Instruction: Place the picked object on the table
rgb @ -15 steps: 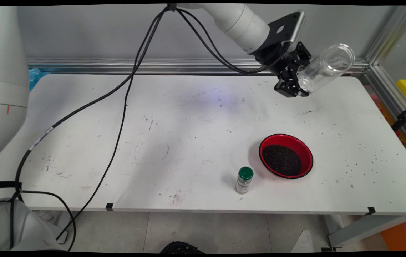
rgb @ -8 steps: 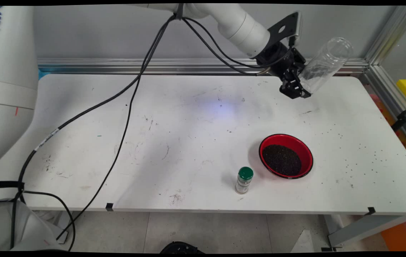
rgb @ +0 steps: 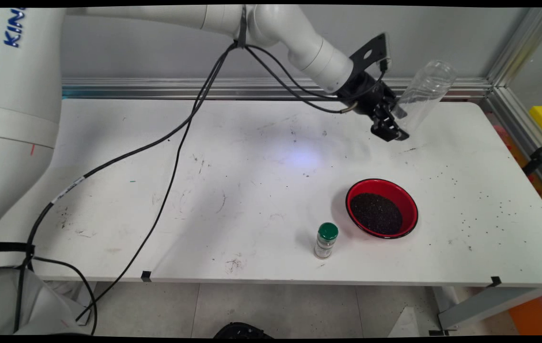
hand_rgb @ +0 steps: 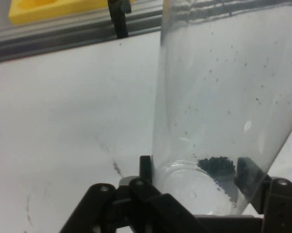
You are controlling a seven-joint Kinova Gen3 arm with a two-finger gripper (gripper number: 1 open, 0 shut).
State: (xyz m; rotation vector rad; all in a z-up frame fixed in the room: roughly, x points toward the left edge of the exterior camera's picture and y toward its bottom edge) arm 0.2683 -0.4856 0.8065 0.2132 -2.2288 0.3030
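Lowered claw (rgb: pixel 391 125) clamps tilted clear jar (rgb: pixel 423 99).

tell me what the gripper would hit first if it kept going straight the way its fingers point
The gripper, shut on the clear jar, points down and to the right at the far right of the white table. It would probably meet bare tabletop first, well short of the red bowl; depth is hard to judge.
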